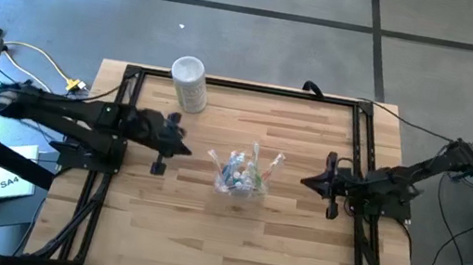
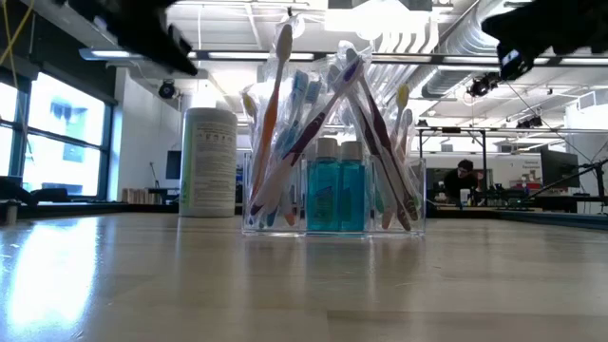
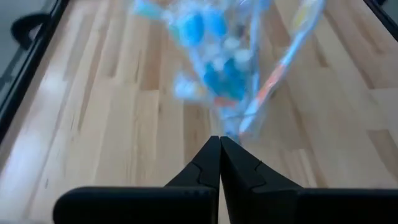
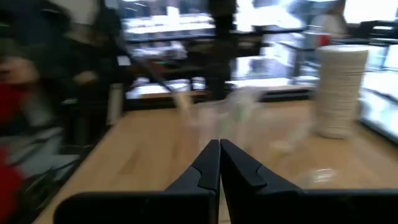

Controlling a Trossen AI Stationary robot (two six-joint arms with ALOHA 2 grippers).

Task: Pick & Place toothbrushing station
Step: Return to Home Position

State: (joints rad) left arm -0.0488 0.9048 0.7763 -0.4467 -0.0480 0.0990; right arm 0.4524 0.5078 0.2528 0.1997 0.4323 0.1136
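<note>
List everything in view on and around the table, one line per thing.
table: one, light wood, under both arms
frame: one, black, along the table's edges
clear organizer: one, transparent, mid-table between the grippers
toothbrushes: many, too crowded to count; white, blue and orange among them; leaning in the organizer
teal tubes: two, teal with white caps, upright in the organizer's middle
white cylinder: one, white, at the table's back edge
yellow cable: one, yellow, off the table's left side
people: more than one; one in dark clothing far back in the room, another's hand beside the table's left side
left gripper: shut, raised, left of the organizer
right gripper: shut, raised, right of the organizer
</note>
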